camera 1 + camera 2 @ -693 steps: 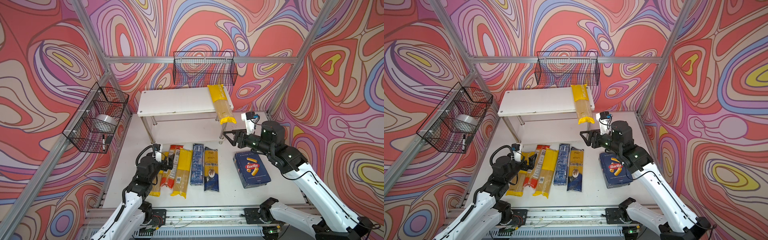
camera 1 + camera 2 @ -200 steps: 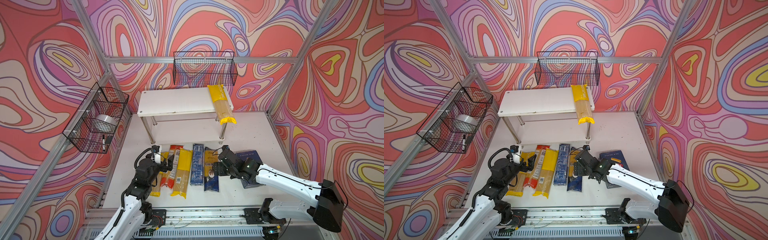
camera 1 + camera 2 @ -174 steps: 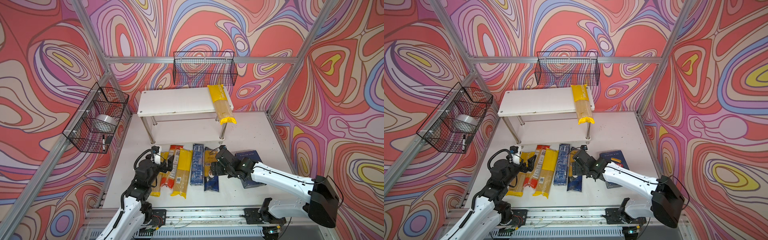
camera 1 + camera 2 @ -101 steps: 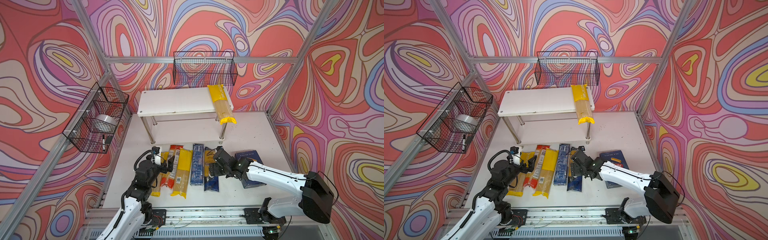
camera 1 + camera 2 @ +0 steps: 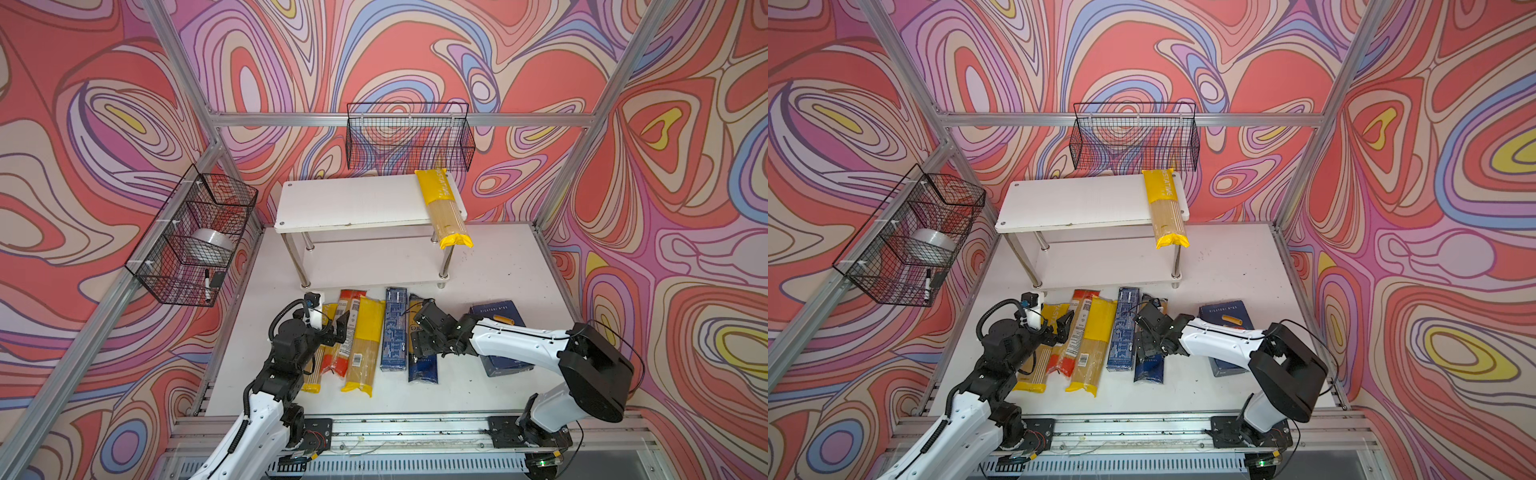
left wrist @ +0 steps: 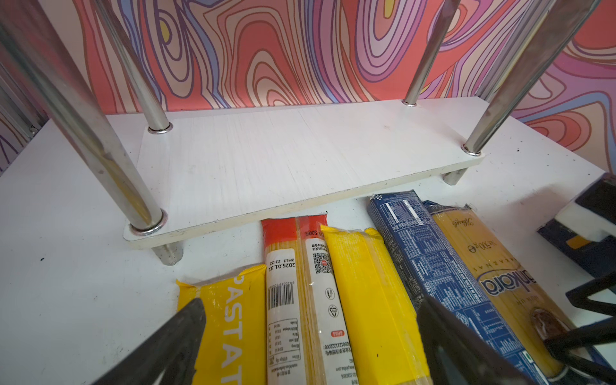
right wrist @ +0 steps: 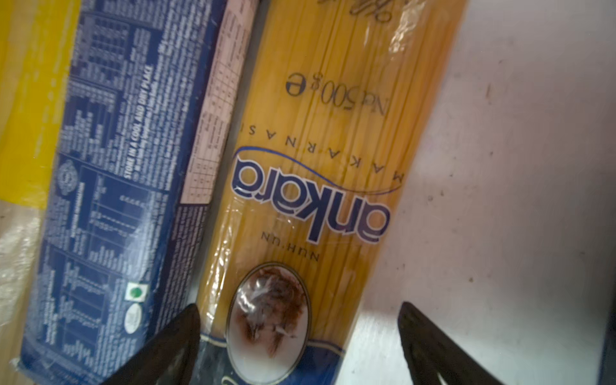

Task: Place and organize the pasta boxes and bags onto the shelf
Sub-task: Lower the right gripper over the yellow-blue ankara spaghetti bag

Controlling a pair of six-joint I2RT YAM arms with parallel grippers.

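Observation:
The white shelf (image 5: 353,203) holds one yellow bag (image 5: 444,208) across its top tier's right end, overhanging the front. In front of the shelf lie a yellow bag (image 6: 230,316), a red-ended bag (image 5: 347,307), another yellow bag (image 5: 363,345), a narrow blue box (image 5: 394,332) and the ankara bag (image 7: 316,166). My right gripper (image 7: 299,308) is open low over the ankara bag, one finger on each side. The rigatoni box (image 5: 496,311) lies partly under the right arm. My left gripper (image 6: 311,301) hovers open over the yellow and red-ended bags.
A black wire basket (image 5: 409,137) hangs on the back wall above the shelf. Another basket (image 5: 195,232) on the left wall holds a tape roll and a marker. The shelf's lower tier (image 6: 300,156) is bare. An aluminium rail (image 5: 415,432) runs along the table's front.
My right arm swung from beside the shelf down and left, and now sits over the ankara bag with its jaws spread. The left arm has barely moved.

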